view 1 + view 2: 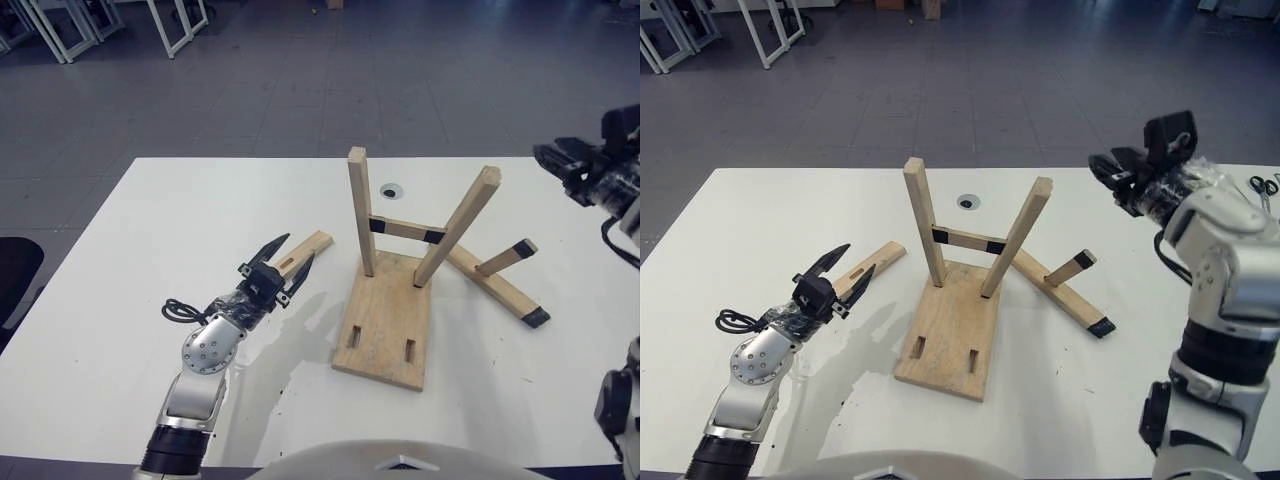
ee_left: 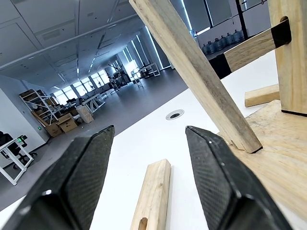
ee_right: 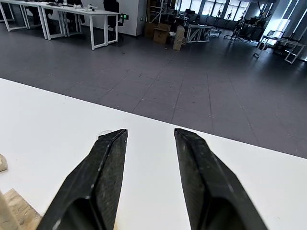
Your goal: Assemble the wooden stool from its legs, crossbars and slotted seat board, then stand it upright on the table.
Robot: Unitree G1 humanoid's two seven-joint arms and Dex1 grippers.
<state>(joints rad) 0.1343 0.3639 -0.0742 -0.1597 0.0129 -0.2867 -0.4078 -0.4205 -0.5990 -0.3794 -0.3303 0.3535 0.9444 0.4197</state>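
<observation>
While both hands are open, we see the stool half-built on the white worktop [image 1: 120, 300].
The pale slotted wooden seat board [image 1: 385, 320] lies flat mid-worktop with two square wooden legs [image 1: 361, 210] standing in it, joined by a black-taped wooden crossbar [image 1: 405, 230]. Towards the right edge, a black-tipped wooden leg [image 1: 495, 285] lies flat. Our left hand [image 1: 298, 248] has its fingers apart, held well above a loose wooden leg [image 1: 318, 241] lying left of the board. Our right hand [image 3: 149, 133], fingers apart, is raised near the far right corner.

Bright even indoor light, soft shadows on table [image 1: 120, 260], sharp focus
</observation>
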